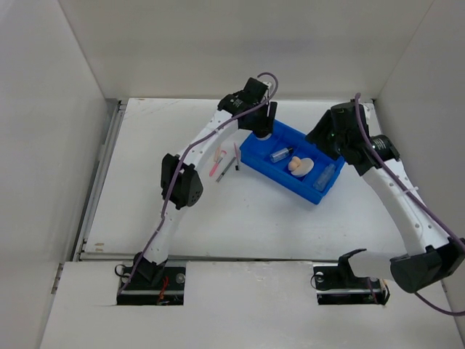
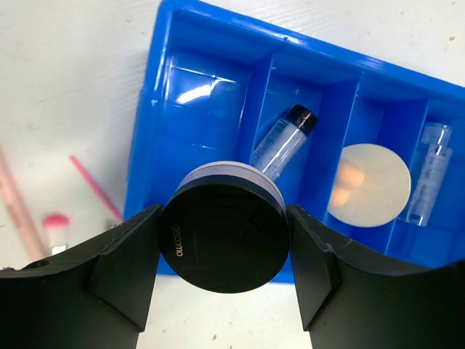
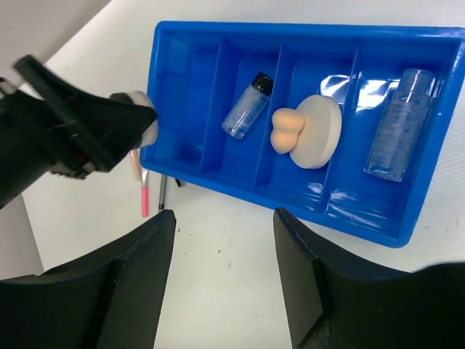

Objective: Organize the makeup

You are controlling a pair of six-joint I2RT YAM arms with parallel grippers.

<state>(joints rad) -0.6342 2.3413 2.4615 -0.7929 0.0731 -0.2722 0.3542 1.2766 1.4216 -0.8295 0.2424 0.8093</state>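
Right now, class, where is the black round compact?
Left wrist view: the black round compact sits clamped in the left gripper, at the blue tray's empty end, near the capped bottle.

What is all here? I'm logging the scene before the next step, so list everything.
tray: 1, blue, four compartments, mid-table
compact: 1, black, held over tray's end
capped bottle: 1, clear, black cap, second compartment
sponge: 1, beige, third compartment
pad: 1, cream, behind sponge
clear bottle: 1, fourth compartment
pink sticks: 2, on table beside tray
pencil: 1, dark, beside sticks
table: 1, white
left gripper: shut on compact
right gripper: open, empty
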